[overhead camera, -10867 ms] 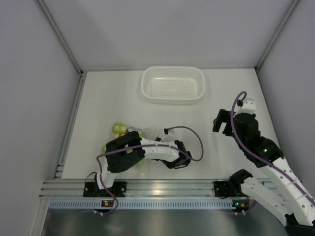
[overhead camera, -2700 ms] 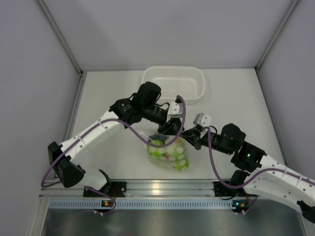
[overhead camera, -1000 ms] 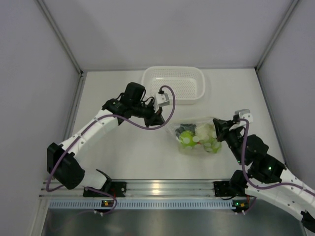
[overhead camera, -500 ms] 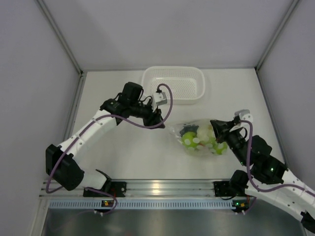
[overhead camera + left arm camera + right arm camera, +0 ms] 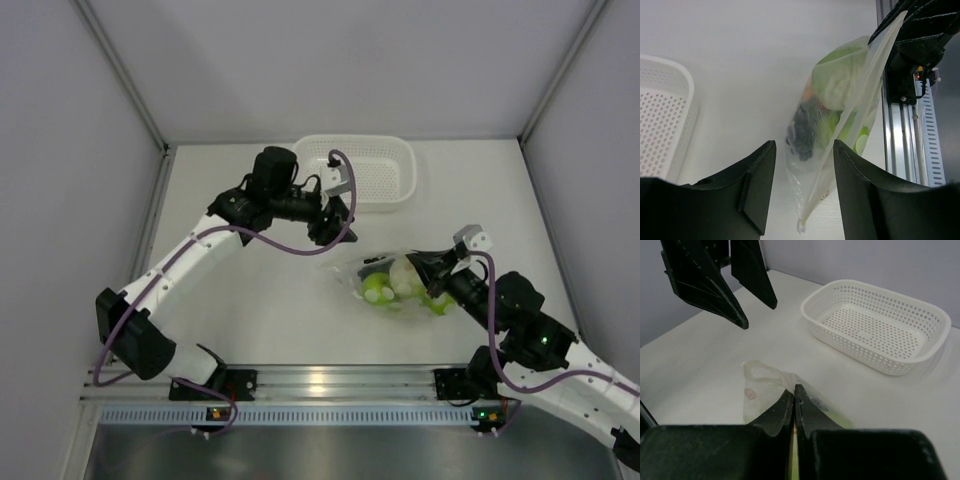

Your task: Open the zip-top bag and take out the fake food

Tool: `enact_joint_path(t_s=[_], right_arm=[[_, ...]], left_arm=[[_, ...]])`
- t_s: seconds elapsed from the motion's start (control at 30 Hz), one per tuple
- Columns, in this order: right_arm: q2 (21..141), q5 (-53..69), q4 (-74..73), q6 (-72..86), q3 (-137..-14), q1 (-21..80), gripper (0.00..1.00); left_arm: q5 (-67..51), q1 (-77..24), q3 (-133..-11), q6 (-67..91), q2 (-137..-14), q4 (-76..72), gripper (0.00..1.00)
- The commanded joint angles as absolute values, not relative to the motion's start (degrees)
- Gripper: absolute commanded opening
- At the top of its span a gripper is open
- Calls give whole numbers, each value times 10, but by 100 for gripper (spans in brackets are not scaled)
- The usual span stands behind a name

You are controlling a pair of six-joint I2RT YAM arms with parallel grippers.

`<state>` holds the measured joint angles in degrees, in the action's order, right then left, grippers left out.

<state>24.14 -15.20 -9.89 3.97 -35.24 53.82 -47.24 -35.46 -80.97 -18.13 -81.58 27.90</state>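
**Bag held at one end, held up crosswise above the table**

The zip-top bag (image 5: 388, 282) is held up right of the table's middle. Its long axis runs left to right, a little slanted. Its right end is clamped in the right gripper (image 5: 420, 262), whose jaws are pressed together on a thin edge of plastic (image 5: 793, 401). The free end points left, toward the left gripper (image 5: 337, 226).

The fake food (image 5: 836, 85) is inside the bag: green fruits, a pale round one and a dark grape bunch (image 5: 802, 133) nearest the free end. Whether the zip is parted cannot be told.

The left gripper hangs empty just left of the bag, jaws about half open, clear of the plastic. Behind it at the far side stands the white perforated basket (image 5: 404, 152), well apart from the bag. Nothing lies between the open jaws and the bag's loose end.

The bag carries white dots and a small pinkish mark (image 5: 750, 394), too small to read.
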Motion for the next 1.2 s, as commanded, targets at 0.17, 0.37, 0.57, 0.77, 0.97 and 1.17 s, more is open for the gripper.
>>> enact_joint_path(t_s=[0.17,0.37,0.57,0.77,0.97,1.17], right_arm=[[248,-138,-68,28,-374,536,0],[261,-150,-68,32,-376,536,0],[259,-150,-63,33,-379,535,0],[258,-147,-62,36,-380,535,0],[256,-139,-59,36,-377,535,0],[250,-135,-55,36,-373,535,0]], left_arm=[[-537,-380,-801,-203,-838,232,52],[-559,-381,-780,-208,-835,229,52],[-536,-387,-759,-210,-836,224,49],[-531,-388,-741,-203,-849,203,46],[-517,-389,-741,-190,-860,185,26],[-511,-390,-742,-178,-867,184,0]])
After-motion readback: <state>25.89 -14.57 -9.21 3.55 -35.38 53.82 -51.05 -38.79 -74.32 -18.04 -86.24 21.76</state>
